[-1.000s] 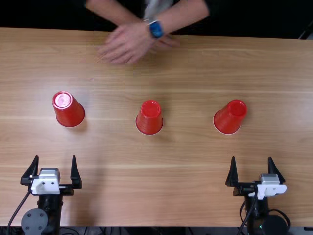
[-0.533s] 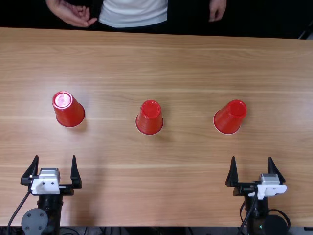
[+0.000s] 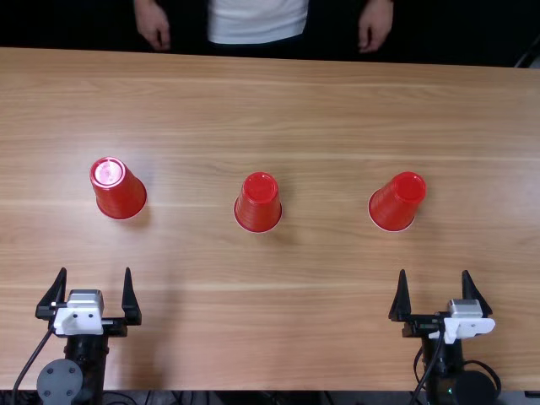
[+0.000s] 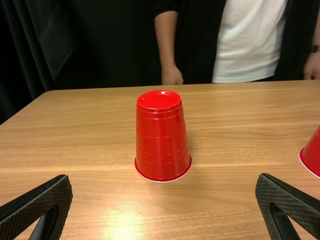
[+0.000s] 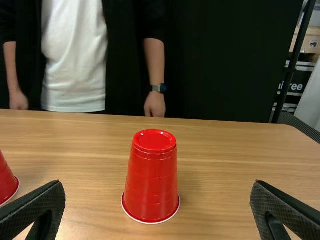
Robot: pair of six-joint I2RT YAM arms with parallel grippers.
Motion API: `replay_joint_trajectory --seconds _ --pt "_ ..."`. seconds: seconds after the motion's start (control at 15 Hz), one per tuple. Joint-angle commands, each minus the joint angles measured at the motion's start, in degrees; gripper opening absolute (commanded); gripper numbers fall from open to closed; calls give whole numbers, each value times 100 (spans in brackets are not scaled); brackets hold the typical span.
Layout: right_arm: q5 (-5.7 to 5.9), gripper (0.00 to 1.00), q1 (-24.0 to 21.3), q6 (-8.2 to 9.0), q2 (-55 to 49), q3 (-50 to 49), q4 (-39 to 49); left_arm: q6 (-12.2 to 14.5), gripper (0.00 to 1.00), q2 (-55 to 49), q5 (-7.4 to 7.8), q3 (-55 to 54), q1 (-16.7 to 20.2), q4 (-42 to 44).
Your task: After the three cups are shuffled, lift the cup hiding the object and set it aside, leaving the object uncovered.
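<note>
Top view, left gripper (image 3: 94, 273): fingers spread wide and holding nothing. It sits on the near side of the middle cup (image 3: 257, 202), well off to that cup's left.
Top view, right gripper (image 3: 433, 274): jaws likewise parted and empty. It is on the near side of the middle cup, well off to its right.
Left wrist view, fingers (image 4: 41, 202): apart at both lower corners. The left cup (image 4: 162, 137) stands centred beyond the gap, clear of both pads.
Right wrist view, fingers (image 5: 35, 207): apart, with the right cup (image 5: 151, 177) centred beyond the gap and untouched.
Middle cup: red, mouth down on the table (image 3: 270, 110), between the two grippers' lines and farther out than both.
Left cup: red, mouth down, well apart from the middle cup on its left, straight out from the left gripper.
Right cup: red, mouth down, well apart from the middle cup on its right, straight out from the right gripper.
Hidden object: all three cups are down, so which one covers it cannot be told.
</note>
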Motion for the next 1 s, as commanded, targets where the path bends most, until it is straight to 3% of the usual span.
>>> replay_joint_trajectory --seconds 0.0,0.2,0.4,0.6,0.8,0.93 --pt "6 100 53 20 -40 34 21 42 100 -51 51 -84 -5 -46" --pt "6 100 53 20 -40 8 -11 11 100 -51 -23 -84 -5 -57" --pt "27 100 -17 20 -40 52 53 32 100 -51 51 -84 -14 -110" --pt "37 100 -114 20 -40 614 53 32 100 142 51 1067 -14 -1101" --pt "27 100 -114 10 417 1564 -95 32 100 1065 -12 2192 4 -1354" --pt "27 100 -105 10 953 2249 -812 32 100 1698 -33 2878 21 -1734"
